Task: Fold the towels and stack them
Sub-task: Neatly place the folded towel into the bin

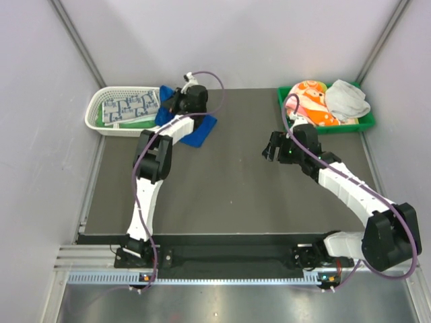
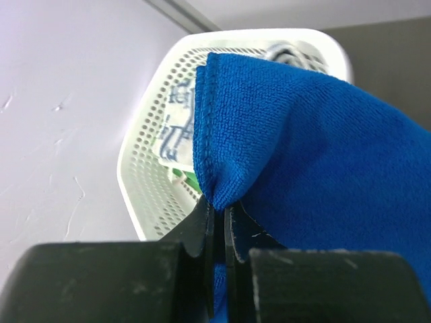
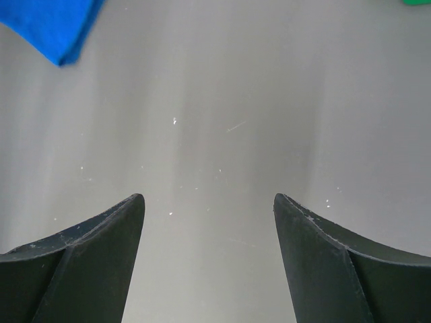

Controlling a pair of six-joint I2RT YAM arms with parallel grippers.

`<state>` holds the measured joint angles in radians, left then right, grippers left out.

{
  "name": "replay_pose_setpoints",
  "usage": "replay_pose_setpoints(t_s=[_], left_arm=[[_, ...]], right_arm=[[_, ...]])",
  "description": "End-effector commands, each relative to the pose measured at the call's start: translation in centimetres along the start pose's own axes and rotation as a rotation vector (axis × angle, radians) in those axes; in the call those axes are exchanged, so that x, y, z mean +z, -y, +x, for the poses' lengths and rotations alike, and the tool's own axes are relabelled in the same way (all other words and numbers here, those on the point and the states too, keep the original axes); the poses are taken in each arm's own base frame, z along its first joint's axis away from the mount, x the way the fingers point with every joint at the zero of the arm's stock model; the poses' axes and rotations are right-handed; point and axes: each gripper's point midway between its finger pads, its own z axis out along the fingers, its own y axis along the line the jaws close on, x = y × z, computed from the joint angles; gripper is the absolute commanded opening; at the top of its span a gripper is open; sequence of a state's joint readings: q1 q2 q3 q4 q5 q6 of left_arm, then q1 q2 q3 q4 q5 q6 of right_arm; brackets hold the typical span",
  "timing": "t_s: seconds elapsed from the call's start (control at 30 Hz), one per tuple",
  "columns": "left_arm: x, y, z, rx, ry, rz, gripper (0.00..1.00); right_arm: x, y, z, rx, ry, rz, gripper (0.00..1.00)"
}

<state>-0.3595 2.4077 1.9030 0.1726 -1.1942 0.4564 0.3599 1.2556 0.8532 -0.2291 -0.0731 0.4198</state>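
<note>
Dark table (image 1: 229, 182), blue towel (image 2: 316, 155) pinched tight by left claw (image 2: 219, 219), right claw (image 3: 209, 202) wide, empty

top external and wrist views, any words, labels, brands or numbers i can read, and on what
None readable in any view.
patterned towel in the white basket: grey-blue marks, too small to read as text.
orange print towel in the green tray: no words seen.
blue towel: plain, no tag showing.
</note>
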Motion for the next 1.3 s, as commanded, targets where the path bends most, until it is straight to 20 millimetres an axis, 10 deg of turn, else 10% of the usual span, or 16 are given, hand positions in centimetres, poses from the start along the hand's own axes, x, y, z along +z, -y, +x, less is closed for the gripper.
replay_pose_setpoints(t_s=[0.0, 1.27], left_arm=[[1.8, -6.4, -3.3, -0.173, 0.042, -0.134, 0.0], [19.3, -12.4, 5.6, -0.348, -0.075, -0.241, 0.0]], right_arm=[[-0.3, -1.6, -2.8, -0.034, 0.063, -0.037, 0.77], [3.4, -8.4, -0.8, -0.206, -0.065, -0.086, 0.76]])
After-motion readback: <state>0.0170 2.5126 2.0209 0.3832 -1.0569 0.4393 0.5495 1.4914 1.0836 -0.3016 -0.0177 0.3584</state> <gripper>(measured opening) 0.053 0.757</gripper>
